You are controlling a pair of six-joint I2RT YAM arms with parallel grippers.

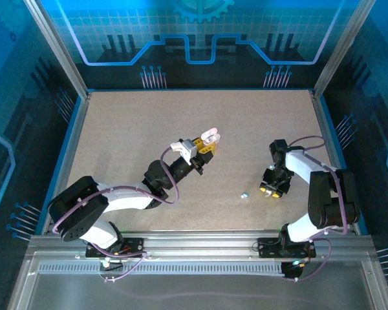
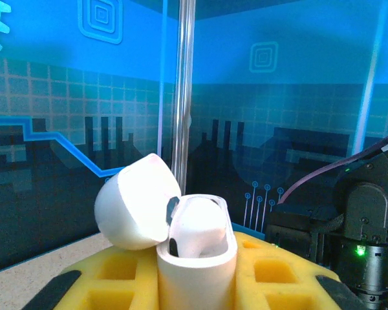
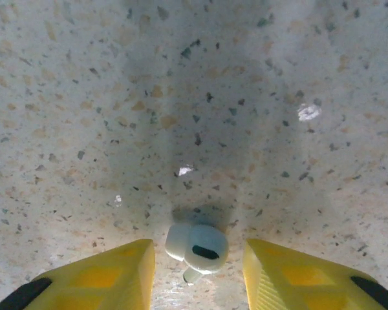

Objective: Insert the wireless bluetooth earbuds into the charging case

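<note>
Earbud (image 3: 197, 248) is lying loose on the speckled surface (image 3: 194, 97), a tiny white thing with a rounded bulb, a dark oval patch and a short stem. Right claw (image 1: 271, 190) is down over it with its yellow fingers apart, one on either side of the earbud, neither touching it. Judging by looks, it's super light, hard and glossy, so I'd bet it squirts out sideways if pinched off-centre. I'd grab across the fat bulb, not the skinny stem, and squeeze gently. Well away from the earbud, up and to the left, the left claw (image 1: 205, 147) is clamped on the charging case (image 2: 197, 265), held upright with its lid (image 2: 132, 210) flipped open. Something white and rounded sits in the case mouth, maybe the other bud, can't say for sure.
</note>
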